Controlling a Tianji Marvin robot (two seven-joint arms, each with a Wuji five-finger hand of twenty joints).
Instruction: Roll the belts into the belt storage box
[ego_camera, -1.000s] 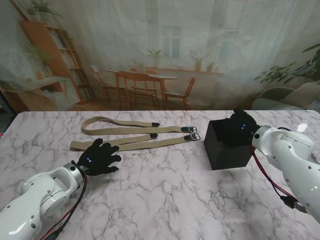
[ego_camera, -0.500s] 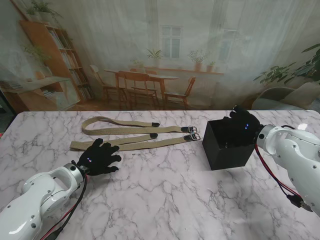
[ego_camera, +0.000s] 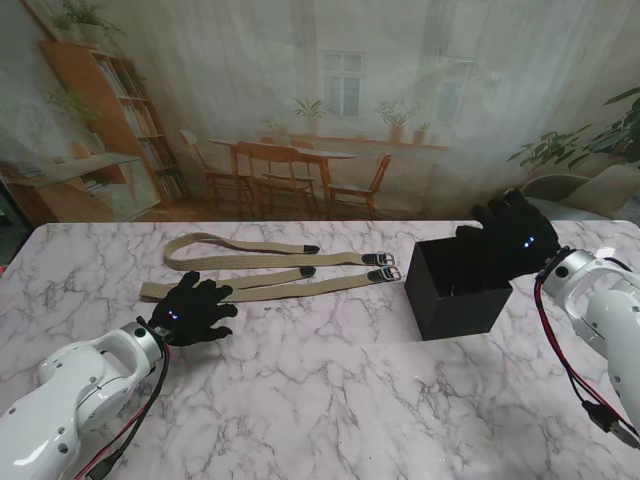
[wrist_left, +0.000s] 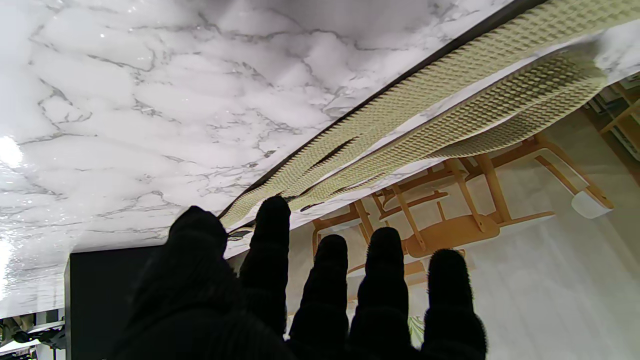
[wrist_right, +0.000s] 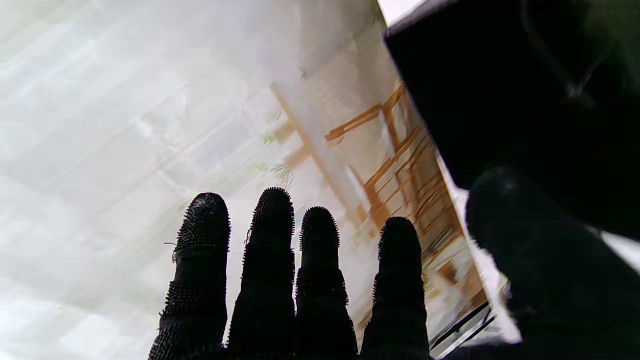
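spreading my black-gloved left hand (ego_camera: 192, 312) flat, fingers apart just short of the two tan woven belts (ego_camera: 270, 271), both unrolled on the white marble table (ego_camera: 330, 390). right hand (ego_camera: 512, 243) hovers splayed, empty, by the black cube storage box (ego_camera: 456, 288). nothing's boxed yet. only the left wrist view shows fingertips (wrist_left: 272, 210) almost touching webbing.

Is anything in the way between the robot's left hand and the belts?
Nothing visible. The left hand is open, right beside the nearer belt, with only bare table around. The black box sits far off to the right.
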